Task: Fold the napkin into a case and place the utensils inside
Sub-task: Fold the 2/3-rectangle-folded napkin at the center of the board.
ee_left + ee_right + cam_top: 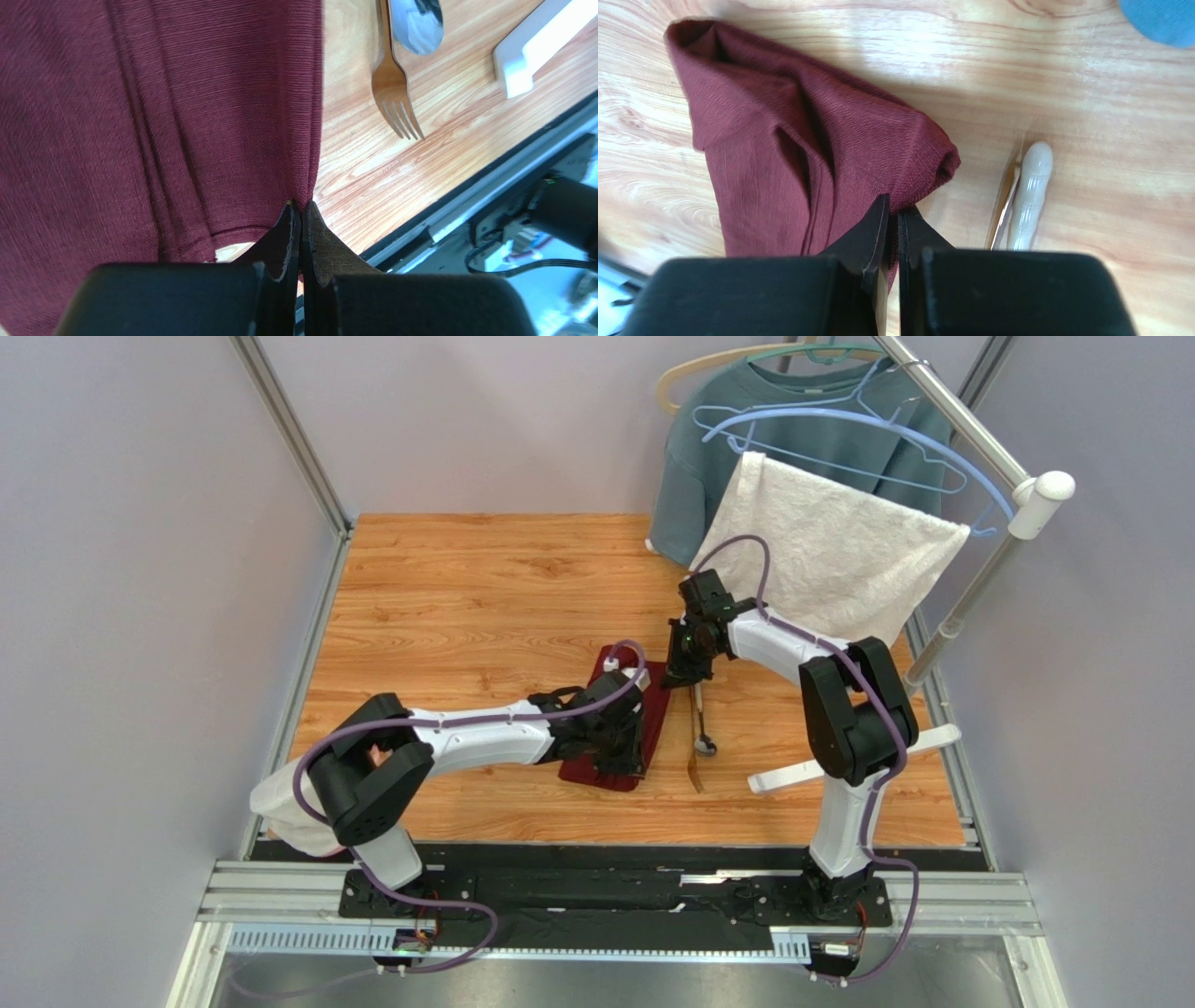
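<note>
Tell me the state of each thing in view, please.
Napkin, folded narrow, pinched at both ends.
Left pincer, shut on napkin.
Right pincer, shut on napkin.
Spoon, lying beside napkin, outside it.
Fork, lying beside napkin, outside it.
Towel, hanging.
Sweatshirt, hanging.

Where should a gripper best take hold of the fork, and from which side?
The fork lies flat, tines toward the near edge, the spoon close beside it. So I would grip its slim handle from above, jaws across it.
</note>
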`<state>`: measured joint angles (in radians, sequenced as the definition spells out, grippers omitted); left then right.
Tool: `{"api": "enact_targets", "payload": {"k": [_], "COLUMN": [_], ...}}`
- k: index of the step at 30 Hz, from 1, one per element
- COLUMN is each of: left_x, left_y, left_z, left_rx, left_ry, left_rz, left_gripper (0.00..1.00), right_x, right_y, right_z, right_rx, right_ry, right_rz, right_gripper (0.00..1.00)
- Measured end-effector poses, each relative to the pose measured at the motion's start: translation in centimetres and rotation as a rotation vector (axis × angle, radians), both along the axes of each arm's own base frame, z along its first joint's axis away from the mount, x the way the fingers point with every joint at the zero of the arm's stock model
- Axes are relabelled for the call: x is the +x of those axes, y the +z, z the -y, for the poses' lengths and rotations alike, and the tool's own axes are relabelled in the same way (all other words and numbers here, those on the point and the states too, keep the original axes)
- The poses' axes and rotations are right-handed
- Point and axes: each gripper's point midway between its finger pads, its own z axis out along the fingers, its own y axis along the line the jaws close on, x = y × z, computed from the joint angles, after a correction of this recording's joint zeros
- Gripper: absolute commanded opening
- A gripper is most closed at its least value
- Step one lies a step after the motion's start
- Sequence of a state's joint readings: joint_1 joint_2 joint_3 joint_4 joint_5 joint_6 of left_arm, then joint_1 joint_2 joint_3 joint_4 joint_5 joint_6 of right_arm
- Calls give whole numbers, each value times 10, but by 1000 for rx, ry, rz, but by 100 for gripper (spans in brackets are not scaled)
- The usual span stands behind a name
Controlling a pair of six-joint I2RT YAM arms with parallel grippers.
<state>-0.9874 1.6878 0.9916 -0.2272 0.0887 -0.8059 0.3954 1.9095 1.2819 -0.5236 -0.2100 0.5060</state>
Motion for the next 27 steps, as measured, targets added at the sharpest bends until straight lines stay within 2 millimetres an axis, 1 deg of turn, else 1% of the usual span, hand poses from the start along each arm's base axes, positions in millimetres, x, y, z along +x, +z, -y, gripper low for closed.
{"api": "enact_targets", "payload": {"k": [4,6,8,12,16,21,23,27], "left_x": [7,9,9,5,2,-4,-7,-9], "left_y": [5,7,9,18,20,26,29,30], "left_z": [-13,-15,-13,2,16,47,56,60], "left_rx": [-74,-118,-160,-250,-288,-336,-362,-385], "left_ry": [45,53,46,4,-28,-79,-91,-88], "left_rz": [-18,-29,-41,-63,-89,-114,-118,-132], "left_gripper": [0,0,0,0,0,0,0,0], "right_x": [4,6,6,4,1,-1,-4,-7], "right_y": [18,24,26,22,18,14,15,16], "right_z": [-7,-8,-7,6,19,34,40,48], "right_rx": [-81,-111,-145,-220,-286,-349,-371,-406], "right_ry": [22,23,19,6,8,20,24,29], "right_rz": [32,47,53,42,36,39,32,25], "right_gripper": [0,0,0,0,0,0,0,0]}}
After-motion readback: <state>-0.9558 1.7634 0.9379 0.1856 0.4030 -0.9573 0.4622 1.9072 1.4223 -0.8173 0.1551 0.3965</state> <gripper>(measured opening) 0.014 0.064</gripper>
